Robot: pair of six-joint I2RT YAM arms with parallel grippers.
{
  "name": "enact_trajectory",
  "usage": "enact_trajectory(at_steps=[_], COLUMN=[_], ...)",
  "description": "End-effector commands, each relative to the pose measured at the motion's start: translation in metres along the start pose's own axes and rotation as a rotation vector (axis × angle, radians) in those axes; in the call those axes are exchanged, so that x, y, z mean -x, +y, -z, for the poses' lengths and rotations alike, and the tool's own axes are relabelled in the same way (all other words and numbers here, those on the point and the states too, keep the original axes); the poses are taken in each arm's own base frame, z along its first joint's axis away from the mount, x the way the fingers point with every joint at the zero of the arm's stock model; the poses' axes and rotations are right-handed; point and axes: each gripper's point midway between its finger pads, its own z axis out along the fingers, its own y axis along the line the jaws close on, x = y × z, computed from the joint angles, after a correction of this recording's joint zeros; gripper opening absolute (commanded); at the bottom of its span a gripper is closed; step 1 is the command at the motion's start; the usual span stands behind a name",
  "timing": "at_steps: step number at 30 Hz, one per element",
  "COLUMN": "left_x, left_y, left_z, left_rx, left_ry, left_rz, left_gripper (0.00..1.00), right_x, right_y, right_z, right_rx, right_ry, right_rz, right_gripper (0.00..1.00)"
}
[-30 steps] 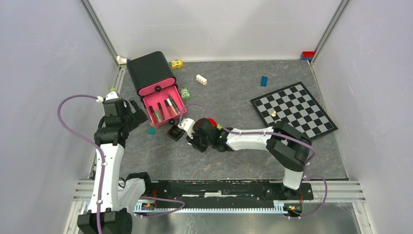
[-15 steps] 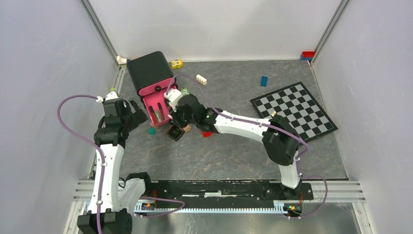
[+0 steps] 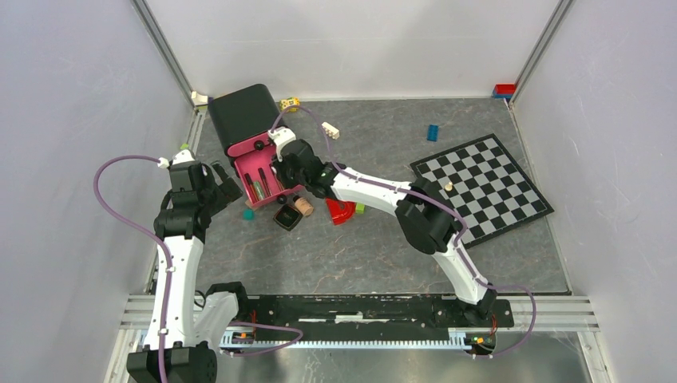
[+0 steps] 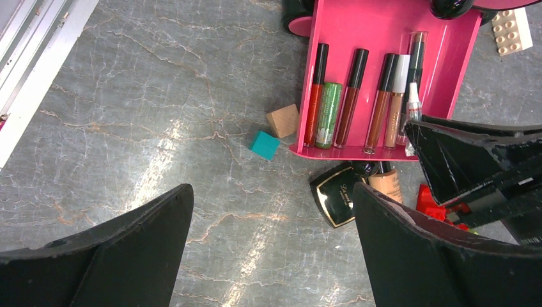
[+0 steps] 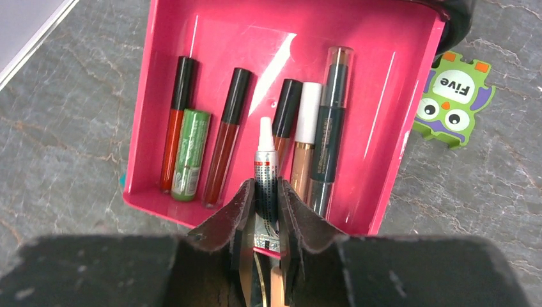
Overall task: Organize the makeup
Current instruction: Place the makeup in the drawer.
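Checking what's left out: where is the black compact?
Left wrist view: the black compact lies on the table off the pink drawer's front edge, just left of the beige bottle.

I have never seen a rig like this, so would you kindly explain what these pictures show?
Two robot arms stand at the edge of a grey table. One picture looks down from above; the other two come from a camera on each wrist. The right claw is closed on a small white tube, held over a pink drawer containing lip-gloss tubes. The left claw is open and empty. A black compact and a beige bottle lie just outside the drawer; a chessboard, toy bricks and a red piece lie elsewhere.
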Motion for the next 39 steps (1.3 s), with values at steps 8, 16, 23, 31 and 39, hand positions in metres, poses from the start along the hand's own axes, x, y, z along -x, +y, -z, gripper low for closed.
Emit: enact_trajectory(at_steps=[8,16,23,31,39], left_x=[0.011,0.012,0.012,0.012,0.012], left_y=[-0.002,-0.003,-0.003,-0.004,-0.003], left_z=[0.002,0.003,0.003,0.004,0.003], left_rx=[-0.014,-0.017,-0.019,-0.023,-0.02], left_ry=[-0.047,-0.052,-0.05,-0.051,-0.05], left_rz=[0.001,0.003,0.003,0.003,0.003], left_gripper=[1.0,1.0,1.0,1.0,1.0], right_x=[0.041,0.035,0.035,0.028,0.042], right_y=[0.003,-0.001,0.004,0.006,0.007], right_z=[-0.022,-0.035,-0.042,-0.044,-0.029], right_rx=[-0.04,-0.068,-0.058,-0.051,-0.042], right_ry=[-0.185,-0.22,-0.242,-0.232,-0.254], right_rz=[-0.145,-0.235,-0.26,-0.255,-0.228], right_gripper=[0.23,0.26,0.26,0.34,0.42])
